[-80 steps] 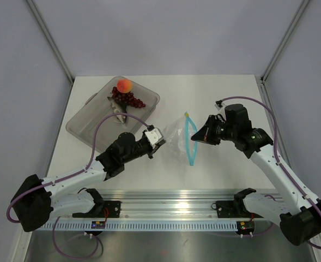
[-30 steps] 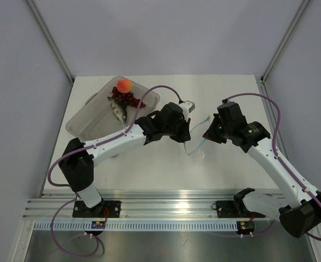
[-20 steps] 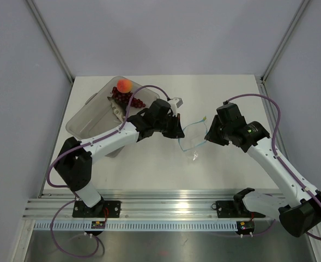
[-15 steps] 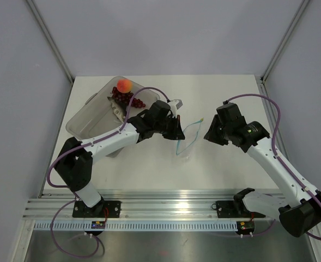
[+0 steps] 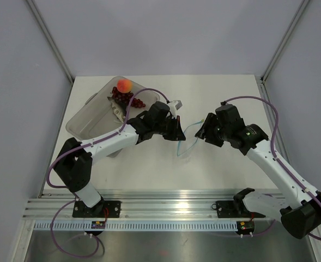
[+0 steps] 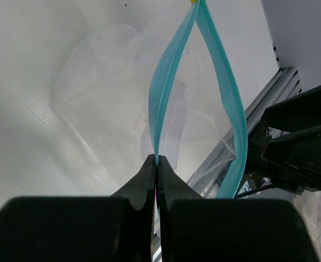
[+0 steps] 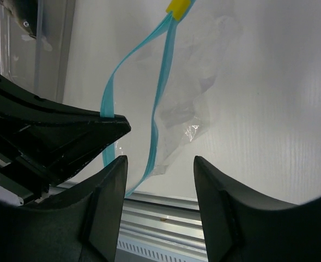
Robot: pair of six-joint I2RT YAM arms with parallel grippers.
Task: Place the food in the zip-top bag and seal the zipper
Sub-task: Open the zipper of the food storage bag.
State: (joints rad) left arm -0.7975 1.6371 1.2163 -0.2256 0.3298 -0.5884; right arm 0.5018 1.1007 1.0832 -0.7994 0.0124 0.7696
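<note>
Pinching a thin blue-teal zipper strip point(image 6: 161, 93) on the barely visible clear crinkly bag point(image 6: 95, 65), left gripper point(image 6: 157, 164) clamps tight; right gripper point(image 7: 160, 161) gapes empty.

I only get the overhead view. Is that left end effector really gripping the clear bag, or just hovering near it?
Observer: Gripping. The left wrist view shows the left end effector shut on one teal lip of the zipper.
Operator: Is the bag's mouth open?
Observer: Yes. The two lips of the zip-top bag bow apart and meet at a yellow slider.
Operator: And the other one?
Observer: The right end effector is open. A teal lip shows between its fingers, but it is not pinched.
</note>
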